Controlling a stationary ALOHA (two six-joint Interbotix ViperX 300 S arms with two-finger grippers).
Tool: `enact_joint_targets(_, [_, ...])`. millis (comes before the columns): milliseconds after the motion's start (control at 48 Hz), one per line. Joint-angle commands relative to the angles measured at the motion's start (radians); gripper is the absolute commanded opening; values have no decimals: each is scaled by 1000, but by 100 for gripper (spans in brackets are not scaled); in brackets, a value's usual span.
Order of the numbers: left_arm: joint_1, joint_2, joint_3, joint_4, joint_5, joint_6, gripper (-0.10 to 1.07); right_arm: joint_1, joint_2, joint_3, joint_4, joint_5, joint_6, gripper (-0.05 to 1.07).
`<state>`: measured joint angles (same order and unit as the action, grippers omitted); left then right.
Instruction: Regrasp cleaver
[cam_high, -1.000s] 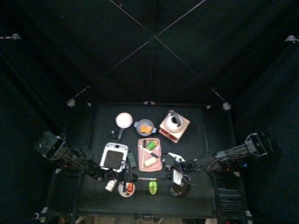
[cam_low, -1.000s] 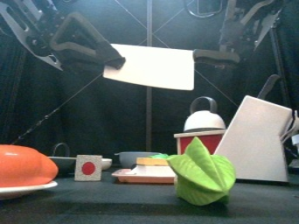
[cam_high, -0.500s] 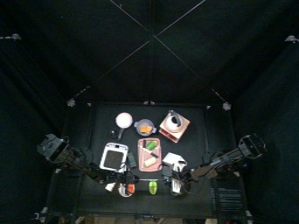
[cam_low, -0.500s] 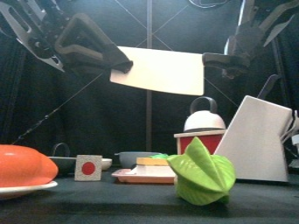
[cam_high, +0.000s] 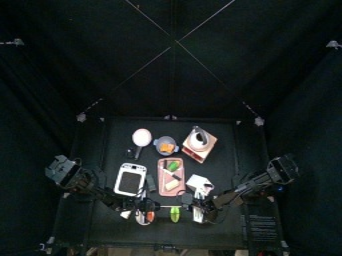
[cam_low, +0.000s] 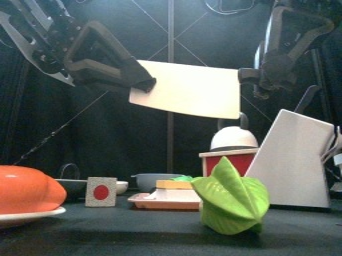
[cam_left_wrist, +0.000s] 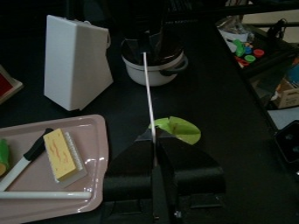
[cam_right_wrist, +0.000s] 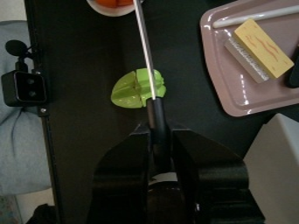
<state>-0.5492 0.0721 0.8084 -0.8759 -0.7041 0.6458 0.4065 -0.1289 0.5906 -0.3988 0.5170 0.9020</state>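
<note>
The cleaver (cam_low: 187, 90) hangs in the air above the table, its broad white blade facing the front view. My left gripper (cam_low: 135, 78) is shut on the blade's left end. My right gripper (cam_low: 249, 77) is shut on the black handle at the right end. In the left wrist view the blade (cam_left_wrist: 149, 87) shows edge-on as a thin white line running out of the shut jaws of the left gripper (cam_left_wrist: 156, 168). In the right wrist view the black handle (cam_right_wrist: 153, 105) lies between the jaws of the right gripper (cam_right_wrist: 155, 131). In the top view both grippers (cam_high: 138, 209) (cam_high: 205, 210) are near the table's front edge.
Below the cleaver are a green folded toy (cam_low: 230, 197), a white knife block (cam_low: 297, 160), a red and white pot (cam_low: 231, 150), a pink tray (cam_low: 167, 202) with a sponge, a card with a red dot (cam_low: 102, 190) and an orange fruit on a plate (cam_low: 24, 190).
My left arm has carried the cleaver lower and to the right, towards the table's front. The blade now looks larger and still tilts down to the right.
</note>
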Motion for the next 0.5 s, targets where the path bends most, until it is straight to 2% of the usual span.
enact_joint_targets(0, [-12,0,-20,0,-6,0,38,11,-3,-26,5,0,3,45])
enact_joint_targets(188, [-26,23,-21,-15,-5,-14,38,26,52,-46,6,11,2,45])
enact_joint_targets(479, [-34,41,-32,-18,-5,-17,38,40,83,-64,9,31,2,44])
